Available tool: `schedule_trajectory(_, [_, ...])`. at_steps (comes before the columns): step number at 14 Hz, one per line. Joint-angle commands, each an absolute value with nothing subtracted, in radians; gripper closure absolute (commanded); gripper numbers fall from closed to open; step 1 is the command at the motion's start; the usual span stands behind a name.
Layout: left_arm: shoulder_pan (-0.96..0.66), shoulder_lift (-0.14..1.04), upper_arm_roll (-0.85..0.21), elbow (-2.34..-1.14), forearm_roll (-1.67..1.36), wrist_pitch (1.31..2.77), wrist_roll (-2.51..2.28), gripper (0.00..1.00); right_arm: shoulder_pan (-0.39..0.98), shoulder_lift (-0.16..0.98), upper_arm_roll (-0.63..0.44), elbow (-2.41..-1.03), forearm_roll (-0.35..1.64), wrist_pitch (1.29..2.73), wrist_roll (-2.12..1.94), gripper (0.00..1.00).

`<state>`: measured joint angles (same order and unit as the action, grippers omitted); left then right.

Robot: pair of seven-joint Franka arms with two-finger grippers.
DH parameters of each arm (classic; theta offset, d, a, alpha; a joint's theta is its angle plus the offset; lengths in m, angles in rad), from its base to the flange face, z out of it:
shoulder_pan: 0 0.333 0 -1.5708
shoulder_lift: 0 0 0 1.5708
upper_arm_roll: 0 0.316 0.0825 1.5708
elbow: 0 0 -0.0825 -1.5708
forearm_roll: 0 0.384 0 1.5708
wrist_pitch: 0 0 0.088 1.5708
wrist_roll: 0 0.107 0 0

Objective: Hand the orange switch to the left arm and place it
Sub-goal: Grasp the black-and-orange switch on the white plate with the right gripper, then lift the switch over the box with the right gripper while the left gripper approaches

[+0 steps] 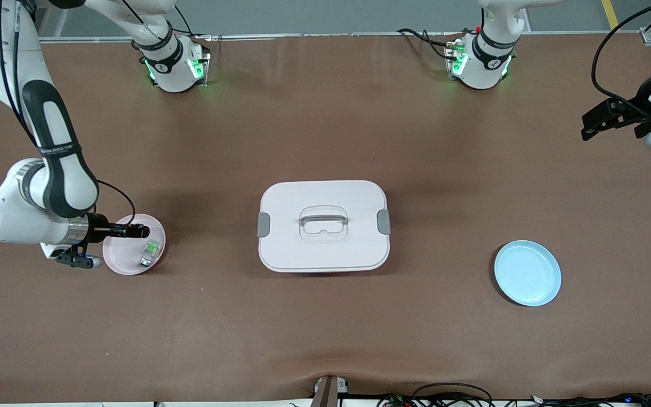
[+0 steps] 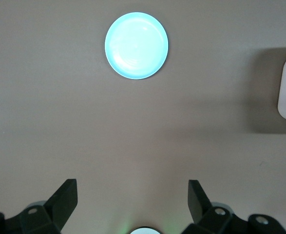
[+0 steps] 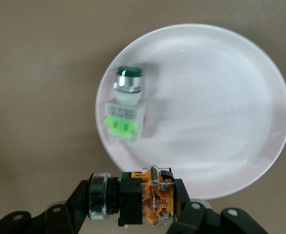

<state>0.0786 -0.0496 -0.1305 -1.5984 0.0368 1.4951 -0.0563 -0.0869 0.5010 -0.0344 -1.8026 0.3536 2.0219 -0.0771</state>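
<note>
Looking down from the front view, the right hand [image 1: 136, 230] hangs over the pink plate [image 1: 159, 226] at the right arm's end of the worktop [image 1: 325, 339], and a green switch [image 1: 151, 252] lies on that plate. The white box [image 1: 323, 225] sits mid-worktop, with the blue plate [image 1: 528, 273] toward the left arm's end. The left hand [image 1: 588, 128] waits up high over that end.

The left wrist view shows the left hand's fingers [image 2: 65, 197] spread wide and empty above bare worktop, with the blue plate in sight.

In the right wrist view the right hand [image 3: 133, 204] is clamped on the orange switch [image 3: 152, 200], raised just above the plate's rim.

The pickup looks done. Next comes carrying the switch around or over the box to a handover, which calls for enough clearance and the left hand coming to meet it.
</note>
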Motion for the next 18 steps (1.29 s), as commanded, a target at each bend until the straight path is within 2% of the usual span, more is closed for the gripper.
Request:
schedule_trajectory(1, [0.083,-0.046,-0.133,-1.586,0.044,1.494,-0.032,0.0,-0.045,0.417,-0.014,-1.813,0.38,1.944,0.114,1.0])
schedule_trajectory(4, [0.081,-0.046,-0.133,-1.586,0.044,1.494,-0.037,0.0,0.055,0.353,-0.012,-1.775,0.387,1.855,0.38,1.0])
schedule_trajectory(9, [0.074,-0.043,-0.138,-1.582,-0.021,1.496,-0.048,0.0,0.19,0.353,-0.012,-1.613,0.508,1.735,0.831,1.0])
schedule_trajectory(18, [0.02,0.031,-0.144,-1.539,-0.259,1.525,-0.063,0.0,0.383,0.382,-0.014,-1.379,0.647,1.744,1.492,1.0])
